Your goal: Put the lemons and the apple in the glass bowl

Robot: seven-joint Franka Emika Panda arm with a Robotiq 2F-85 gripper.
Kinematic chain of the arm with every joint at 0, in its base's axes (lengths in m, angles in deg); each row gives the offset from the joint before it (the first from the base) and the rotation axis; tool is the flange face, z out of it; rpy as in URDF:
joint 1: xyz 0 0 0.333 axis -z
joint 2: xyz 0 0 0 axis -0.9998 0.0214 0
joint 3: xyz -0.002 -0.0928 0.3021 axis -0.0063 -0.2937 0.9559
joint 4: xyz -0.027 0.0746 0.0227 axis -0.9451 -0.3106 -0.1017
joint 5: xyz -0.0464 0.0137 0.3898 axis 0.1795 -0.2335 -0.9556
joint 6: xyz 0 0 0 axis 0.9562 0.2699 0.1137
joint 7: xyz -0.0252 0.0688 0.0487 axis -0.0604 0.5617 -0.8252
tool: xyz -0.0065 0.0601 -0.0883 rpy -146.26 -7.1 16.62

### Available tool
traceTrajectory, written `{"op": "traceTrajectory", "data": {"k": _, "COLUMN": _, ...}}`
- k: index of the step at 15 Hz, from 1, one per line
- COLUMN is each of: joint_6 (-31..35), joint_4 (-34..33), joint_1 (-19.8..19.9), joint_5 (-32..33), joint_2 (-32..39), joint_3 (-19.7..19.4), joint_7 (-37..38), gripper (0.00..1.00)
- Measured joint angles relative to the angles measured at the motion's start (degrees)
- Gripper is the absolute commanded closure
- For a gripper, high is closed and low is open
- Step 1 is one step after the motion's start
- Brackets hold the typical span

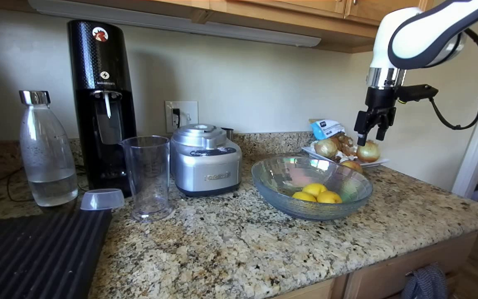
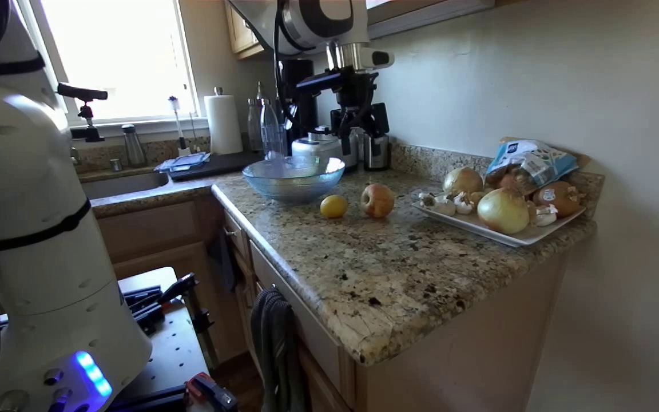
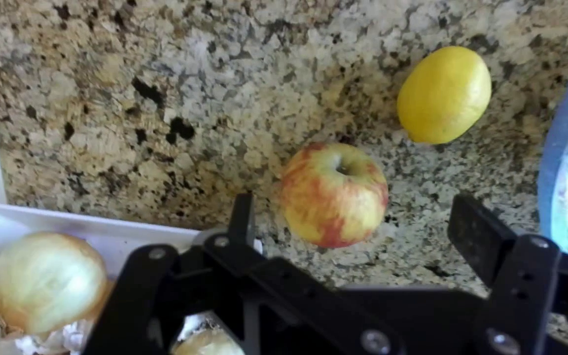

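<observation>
Looks mostly done: three yellow oval lemons (image 1: 315,190) in flared tinted-glass bowl (image 1: 313,211). Outside, for you: one yellow lemon (image 3: 443,94), round red-streaked apple (image 3: 334,195). Black gripper (image 3: 355,222): jaws spread, empty.

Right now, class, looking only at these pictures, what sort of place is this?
Most likely a home kitchen: there is a sink, a roll of paper towels and a speckled counter.

The glass bowl (image 1: 309,209) is shiny and lightly rippled; the counter (image 1: 206,245) looks like polished stone. The lemon (image 3: 444,94) has smooth, glossy skin — the gripper (image 1: 371,138) is mostly matt. The towel (image 2: 275,343) is coarse cloth, the upper cabinets (image 1: 280,8) satin wood, the paper roll (image 2: 225,124) matt.
</observation>
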Motion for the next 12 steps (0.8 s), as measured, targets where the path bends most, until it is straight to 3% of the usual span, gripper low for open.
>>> {"op": "traceTrajectory", "data": {"k": 7, "joint_6": 1.2, "joint_4": -0.3, "joint_1": 0.4, "joint_5": -0.3, "joint_2": 5.8, "joint_3": -0.7, "joint_7": 12.9, "gripper": 0.00}}
{"op": "traceTrajectory", "data": {"k": 12, "joint_6": 5.7, "joint_4": -1.0, "joint_1": 0.4, "joint_5": -3.2, "joint_2": 8.9, "joint_3": -0.7, "joint_7": 14.9, "gripper": 0.00}}
